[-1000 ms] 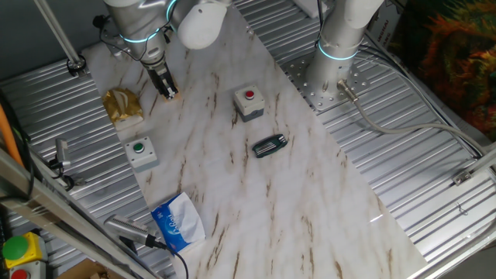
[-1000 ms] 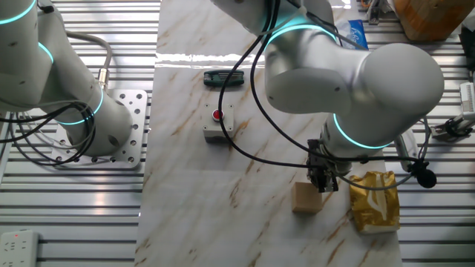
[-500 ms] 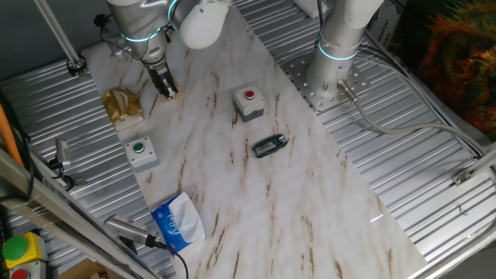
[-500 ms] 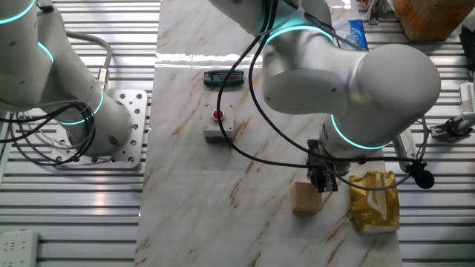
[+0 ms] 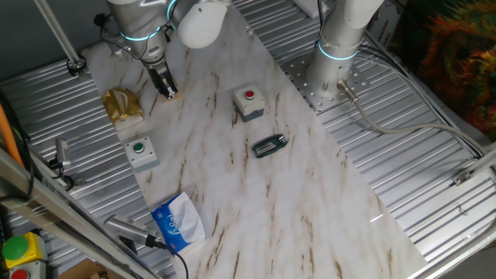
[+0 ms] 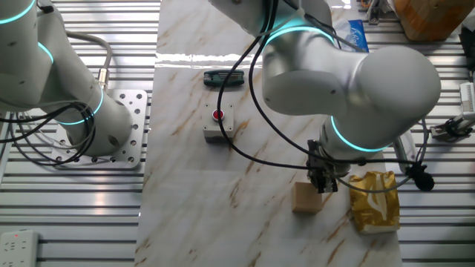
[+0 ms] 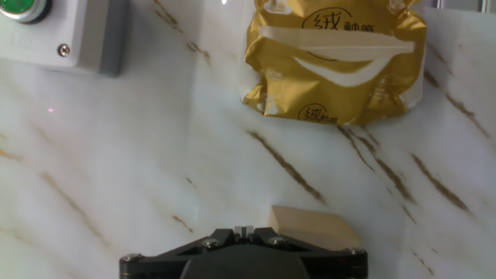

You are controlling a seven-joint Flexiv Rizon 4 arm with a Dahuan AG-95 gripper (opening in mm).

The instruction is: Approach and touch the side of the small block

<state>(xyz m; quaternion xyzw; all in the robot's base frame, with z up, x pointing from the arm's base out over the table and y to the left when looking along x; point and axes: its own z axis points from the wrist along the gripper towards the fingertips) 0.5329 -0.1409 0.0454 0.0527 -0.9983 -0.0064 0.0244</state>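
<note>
Right under the hand camera, the gripper (image 6: 323, 185) sits low over the marble table (image 7: 116, 155), and the small block (image 7: 314, 227) lies just beside its body, partly tucked below the frame edge. From the other fixed view the fingers look drawn together into one dark tip, pressed against or just short of the block's (image 6: 306, 198) upper right edge; whether there is real contact cannot be told from here. In one fixed view the block (image 5: 175, 94) is only a tan sliver peeking out beside the fingertips.

So this reads as the closing stage of the approach: the arm is down at the block, and the touch itself is either just made or a hair away. The next move probably calls for a slow sideways nudge into the block's face, gentle enough not to shove it along the table.

Farther out lies the gold packet (image 7: 337, 58), well apart from the block, and beyond it the green button box (image 7: 62, 31).
</note>
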